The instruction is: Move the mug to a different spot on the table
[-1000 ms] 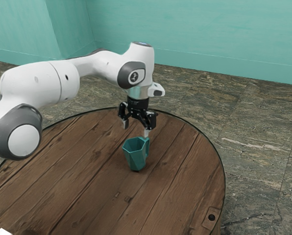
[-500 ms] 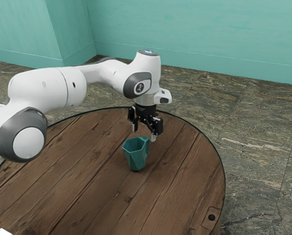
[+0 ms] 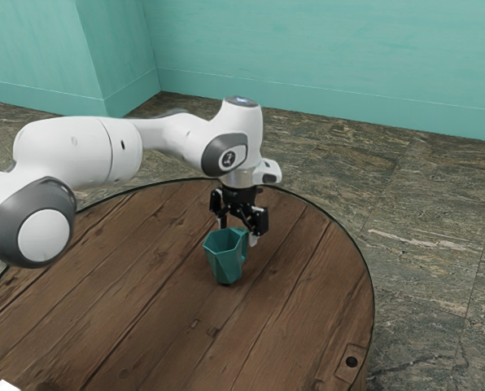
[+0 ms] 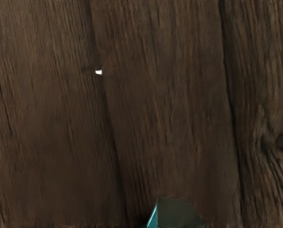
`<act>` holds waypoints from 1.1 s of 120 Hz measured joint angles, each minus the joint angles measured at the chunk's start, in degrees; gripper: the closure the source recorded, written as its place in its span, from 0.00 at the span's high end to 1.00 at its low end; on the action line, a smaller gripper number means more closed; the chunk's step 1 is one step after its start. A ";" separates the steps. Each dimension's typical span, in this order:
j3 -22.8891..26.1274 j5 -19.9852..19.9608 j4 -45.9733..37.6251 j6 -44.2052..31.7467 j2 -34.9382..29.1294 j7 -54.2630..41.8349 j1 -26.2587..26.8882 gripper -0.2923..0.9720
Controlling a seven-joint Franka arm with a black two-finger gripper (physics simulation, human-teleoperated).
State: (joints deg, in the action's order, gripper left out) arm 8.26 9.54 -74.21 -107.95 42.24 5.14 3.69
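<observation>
Near the middle of the exterior view, 1 teal faceted mug (image 3: 226,259) stands upright on the round wooden table (image 3: 145,309), its long axis vertical and its mouth upward, with teal walls showing inside. I cannot tell which way its handle points. Just above its far rim hangs the black gripper (image 3: 239,230), fingers spread, clasping nothing.

A round table (image 3: 145,309) of wide, dark wooden planks with a thin black rim stands on a floor (image 3: 438,236) of mottled grey-brown stone tiles. Teal walls (image 3: 348,41) close the room behind, with a paler skirting band (image 3: 364,96) along their foot. A wall corner (image 3: 108,49) juts out at the exterior view's left. The light is soft and even
</observation>
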 joint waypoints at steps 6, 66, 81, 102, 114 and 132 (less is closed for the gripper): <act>0.00 -0.05 -0.56 -0.35 -0.08 0.31 0.00 0.77; -0.07 -1.25 -3.10 -3.40 -0.18 2.37 -0.24 0.77; -0.09 -1.40 -3.39 -3.96 -0.18 2.68 -0.26 0.77; -0.63 -1.08 -3.42 -4.30 -0.18 2.90 -0.35 0.64; -0.94 -0.92 -3.42 -4.34 -0.25 2.98 -0.36 0.58; -1.11 -0.75 -3.42 -4.32 -0.61 3.07 -0.36 0.51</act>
State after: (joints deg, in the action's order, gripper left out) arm 7.15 8.79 -77.63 -112.27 41.64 8.21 3.34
